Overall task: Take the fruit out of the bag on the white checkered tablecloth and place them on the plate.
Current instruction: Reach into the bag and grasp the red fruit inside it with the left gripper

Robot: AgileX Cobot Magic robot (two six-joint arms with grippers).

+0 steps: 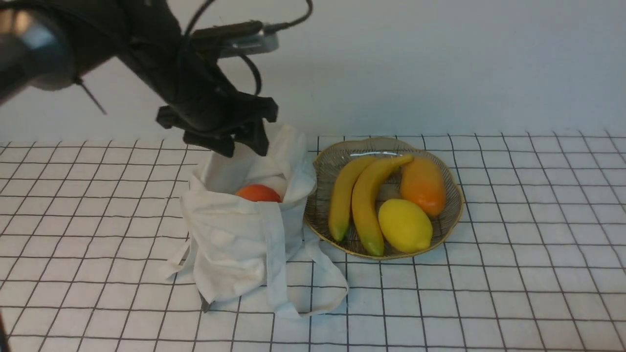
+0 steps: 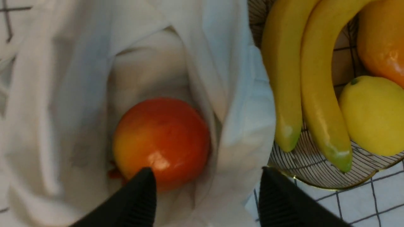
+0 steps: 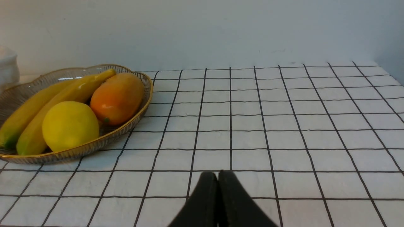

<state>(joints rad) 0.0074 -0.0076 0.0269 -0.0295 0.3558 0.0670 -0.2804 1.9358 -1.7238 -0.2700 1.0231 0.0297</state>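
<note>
The round red-orange fruit [image 1: 257,193] with a yellowish patch lies inside the white cloth bag [image 1: 234,234], its top showing at the bag's mouth; it also shows in the left wrist view [image 2: 162,142]. My left gripper [image 1: 242,144] hovers open and empty just above the bag's far rim; in its own view [image 2: 206,179] one finger is over the fruit, the other over the bag's edge. The woven golden plate [image 1: 452,215] stands to the right of the bag on the white checkered tablecloth [image 1: 513,274]. My right gripper [image 3: 217,175] is shut and empty, low over the cloth.
The plate holds two bananas [image 1: 364,205], a yellow lemon [image 1: 405,226] and an oblong orange mango-like fruit [image 1: 423,186]. The bag's straps [image 1: 323,288] trail onto the cloth in front. A pale wall stands behind the table.
</note>
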